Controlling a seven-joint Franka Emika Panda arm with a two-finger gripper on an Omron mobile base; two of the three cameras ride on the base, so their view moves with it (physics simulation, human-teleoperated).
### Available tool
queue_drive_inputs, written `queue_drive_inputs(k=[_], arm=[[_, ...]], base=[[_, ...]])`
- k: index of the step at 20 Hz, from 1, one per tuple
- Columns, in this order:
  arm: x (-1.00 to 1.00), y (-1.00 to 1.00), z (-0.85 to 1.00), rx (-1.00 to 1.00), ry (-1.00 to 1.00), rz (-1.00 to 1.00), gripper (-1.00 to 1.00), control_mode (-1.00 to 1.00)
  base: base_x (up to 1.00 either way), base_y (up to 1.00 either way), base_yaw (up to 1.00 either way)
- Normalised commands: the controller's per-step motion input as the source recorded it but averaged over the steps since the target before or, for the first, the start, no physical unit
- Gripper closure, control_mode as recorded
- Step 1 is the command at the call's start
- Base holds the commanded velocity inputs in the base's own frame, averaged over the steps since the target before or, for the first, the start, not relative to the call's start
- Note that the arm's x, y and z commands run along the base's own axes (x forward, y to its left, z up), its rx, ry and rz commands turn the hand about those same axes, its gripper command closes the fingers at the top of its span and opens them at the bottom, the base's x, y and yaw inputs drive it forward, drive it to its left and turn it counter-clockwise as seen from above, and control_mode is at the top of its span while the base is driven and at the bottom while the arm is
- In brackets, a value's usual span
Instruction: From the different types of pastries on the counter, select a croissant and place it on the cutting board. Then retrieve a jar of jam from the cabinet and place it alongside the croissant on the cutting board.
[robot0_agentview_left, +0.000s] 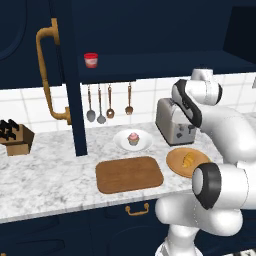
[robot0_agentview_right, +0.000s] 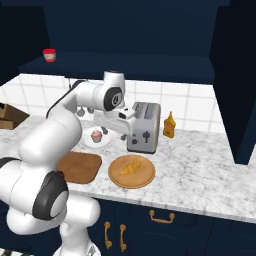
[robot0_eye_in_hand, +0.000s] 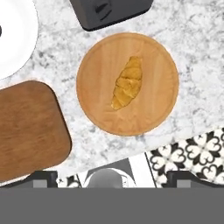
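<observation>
Gripper (robot0_eye_in_hand: 112, 175) hung high over small golden croissant (robot0_eye_in_hand: 127, 82) on round tan wooden plate (robot0_eye_in_hand: 99, 114) | you couldn't tell if open | risk: you drop crooked, croissant slides off.

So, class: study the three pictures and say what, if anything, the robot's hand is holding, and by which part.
Nothing is held. In the hand view the croissant lies untouched on its round wooden plate, with the two finger tips well apart and nothing between them.

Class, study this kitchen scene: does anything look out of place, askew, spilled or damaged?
Nothing stands out. The croissant lies intact on its round wooden plate, the cupcake stands upright on the white plate, and the cutting board lies flat.
</observation>
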Motion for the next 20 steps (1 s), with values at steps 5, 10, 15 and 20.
queue_drive_inputs(k=[5,10,15,20], arm=[[0.00,-0.33,-0.63,-0.01,-0.06,0.01,-1.00,-1.00],[0.10,-0.14,-0.80,-0.06,-0.09,0.02,-1.00,-1.00],[0.25,-0.04,-0.47,0.00,0.00,-0.01,-1.00,-1.00],[0.29,-0.07,-0.48,0.00,-0.01,0.00,-1.00,-1.00]], base=[[0.00,0.00,0.00],[0.00,0.00,0.00],[0.00,0.00,0.00],[0.00,0.00,0.00]])
